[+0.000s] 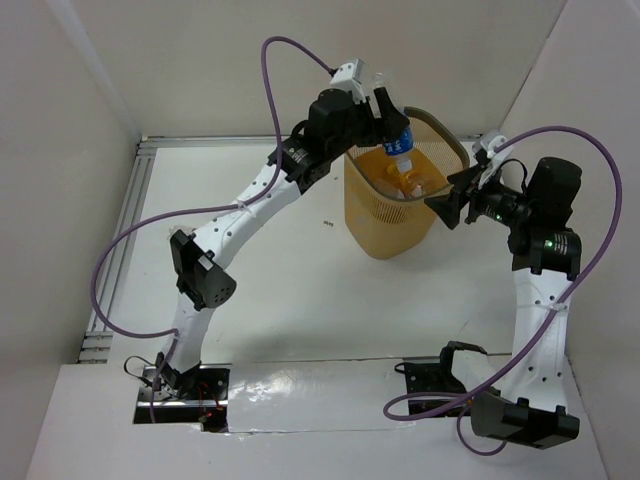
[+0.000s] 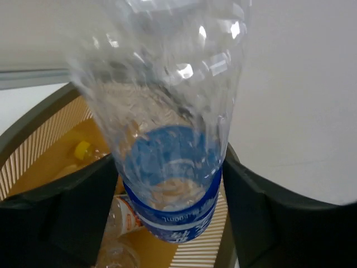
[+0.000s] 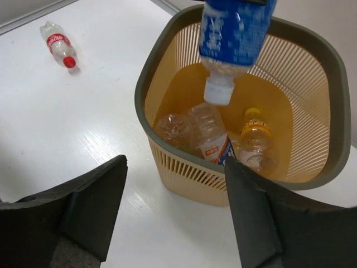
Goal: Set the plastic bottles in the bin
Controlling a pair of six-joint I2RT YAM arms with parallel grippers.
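My left gripper (image 1: 385, 108) is letting go of a see-through bottle with a blue label (image 1: 400, 142), cap down over the mouth of the orange mesh bin (image 1: 440, 128). In the left wrist view the bottle (image 2: 173, 139) fills the space between the fingers (image 2: 83, 206). In the right wrist view its white cap (image 3: 217, 92) hangs inside the bin's dark rim (image 3: 139, 95). Three bottles lie in the bin: a white-labelled one (image 3: 211, 138), a yellow-capped one (image 3: 254, 131) and a clear one (image 3: 170, 125). My right gripper (image 3: 174, 162) is open and empty beside the bin.
A red-labelled bottle (image 3: 57, 43) lies on the white table well to the left of the bin in the right wrist view. White walls close off the back and sides. A metal rail (image 1: 125, 220) runs along the left edge.
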